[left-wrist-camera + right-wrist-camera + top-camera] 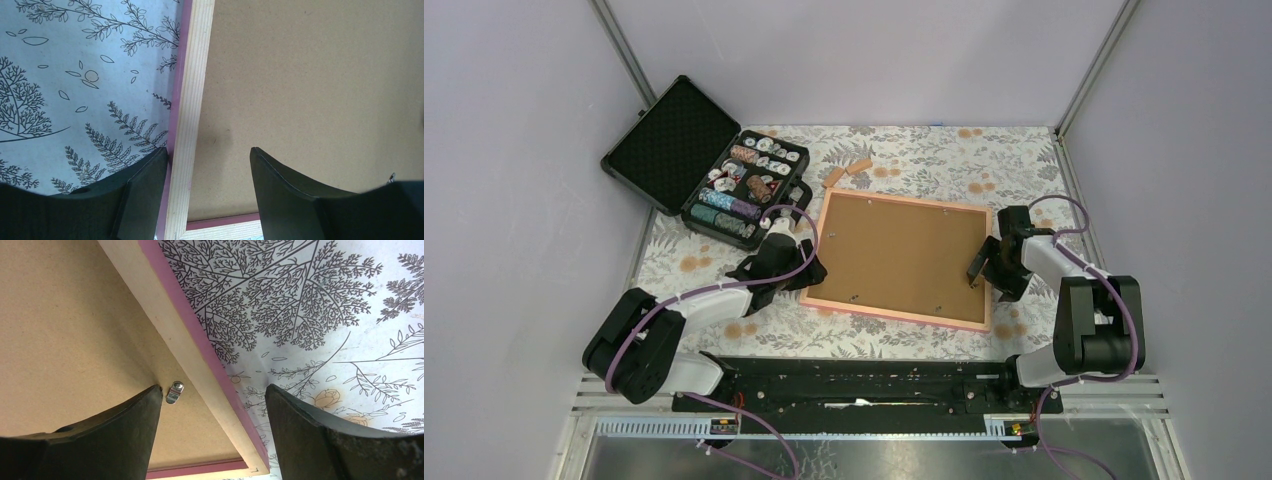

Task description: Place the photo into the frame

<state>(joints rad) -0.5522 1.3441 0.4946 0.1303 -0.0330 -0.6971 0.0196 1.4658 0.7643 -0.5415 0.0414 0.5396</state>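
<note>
Frame: thin-railed pinkish-orange wooden picture frame [894, 313], flat at the centre of the floral table [924, 160], filled by a plain brown board [899, 255].
Left gripper [207, 152]: jaws apart, astride the frame's 9 o'clock rail.
Right gripper [214, 387]: jaws apart, astride the 3 o'clock rail.

Top view: high above the near edge, facing down over the whole table [924, 150]. Left wrist view: close above the frame [192, 100], at its left rail. Right wrist view: close above its right rail. All three share the frame.
</note>
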